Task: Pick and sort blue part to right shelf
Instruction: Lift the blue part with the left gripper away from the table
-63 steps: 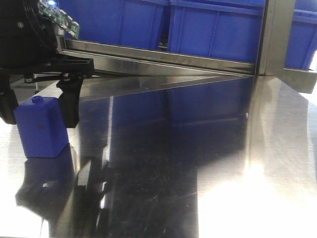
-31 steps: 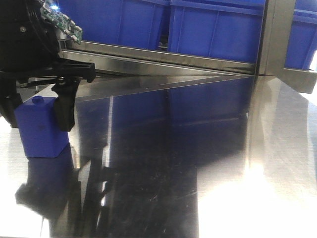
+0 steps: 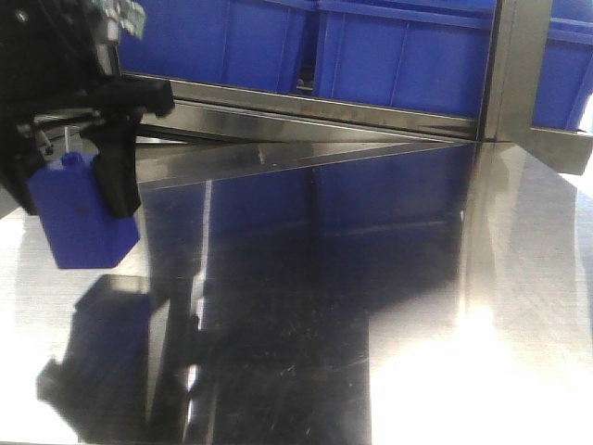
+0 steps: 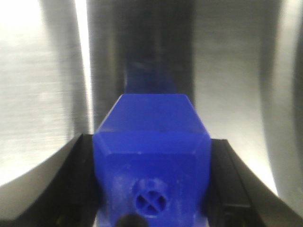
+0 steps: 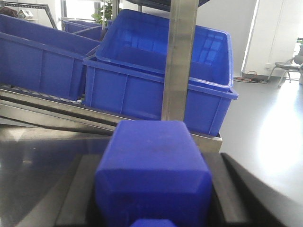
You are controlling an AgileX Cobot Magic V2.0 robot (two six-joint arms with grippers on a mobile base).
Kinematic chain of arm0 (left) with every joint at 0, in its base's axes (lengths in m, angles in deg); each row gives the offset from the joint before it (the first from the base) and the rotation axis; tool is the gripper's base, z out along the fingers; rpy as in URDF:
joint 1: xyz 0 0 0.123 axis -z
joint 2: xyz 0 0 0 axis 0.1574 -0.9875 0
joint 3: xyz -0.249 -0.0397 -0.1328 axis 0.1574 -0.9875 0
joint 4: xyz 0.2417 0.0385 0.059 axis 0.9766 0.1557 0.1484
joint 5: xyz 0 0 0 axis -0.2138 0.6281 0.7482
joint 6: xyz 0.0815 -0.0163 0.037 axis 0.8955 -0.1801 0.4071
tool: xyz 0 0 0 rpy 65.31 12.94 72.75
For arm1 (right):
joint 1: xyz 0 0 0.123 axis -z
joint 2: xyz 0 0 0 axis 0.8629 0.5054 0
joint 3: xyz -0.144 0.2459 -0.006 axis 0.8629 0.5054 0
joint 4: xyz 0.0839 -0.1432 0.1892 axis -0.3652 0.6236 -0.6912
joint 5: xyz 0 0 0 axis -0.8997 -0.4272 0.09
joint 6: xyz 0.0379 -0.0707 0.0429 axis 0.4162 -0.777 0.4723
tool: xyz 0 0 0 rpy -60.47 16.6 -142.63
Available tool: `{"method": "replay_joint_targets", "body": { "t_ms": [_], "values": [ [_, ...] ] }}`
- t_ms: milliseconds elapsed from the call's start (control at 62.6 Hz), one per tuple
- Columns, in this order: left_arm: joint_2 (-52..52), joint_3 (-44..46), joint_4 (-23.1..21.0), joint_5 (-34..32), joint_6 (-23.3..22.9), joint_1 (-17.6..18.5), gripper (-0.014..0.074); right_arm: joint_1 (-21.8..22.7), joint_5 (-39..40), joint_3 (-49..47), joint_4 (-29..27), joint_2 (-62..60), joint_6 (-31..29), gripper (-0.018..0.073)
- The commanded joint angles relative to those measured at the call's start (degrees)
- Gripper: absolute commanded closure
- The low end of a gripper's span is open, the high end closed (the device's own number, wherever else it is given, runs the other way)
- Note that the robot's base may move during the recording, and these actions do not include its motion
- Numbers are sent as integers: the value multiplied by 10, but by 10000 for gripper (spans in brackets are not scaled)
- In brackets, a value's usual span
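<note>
Right gripper (image 5: pixel 150 163) pinches the blue part (image 5: pixel 149 142), long axis along its fingers, cap probably toward the wrist; we see the right shelf (image 5: pixel 180 56) with its blue bin (image 5: pixel 142 94) straight ahead. Left gripper (image 3: pixel 69 195) clamps the knobbed block (image 3: pixel 83 227).

Front view: low, near the table (image 3: pixel 417 306), facing the shelf (image 3: pixel 519 65). Left wrist view: looks down, close on the knobbed block (image 4: pixel 151 161); it shares that block (image 3: pixel 79 222) and the table with the front view. Right wrist view: close behind the blue part (image 5: pixel 154 165), facing the same shelf (image 5: pixel 180 56).
</note>
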Motion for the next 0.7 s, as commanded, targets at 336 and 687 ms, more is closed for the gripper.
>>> {"method": "replay_joint_targets", "body": {
  "t_ms": [336,687],
  "values": [
    [193,-173,-122,-250,204,-57,263,3,55,-16,4,6,-5,137],
    [365,-271,-54,-375,199,-149,263,3,55,-16,4,6,-5,137]
  ]
}}
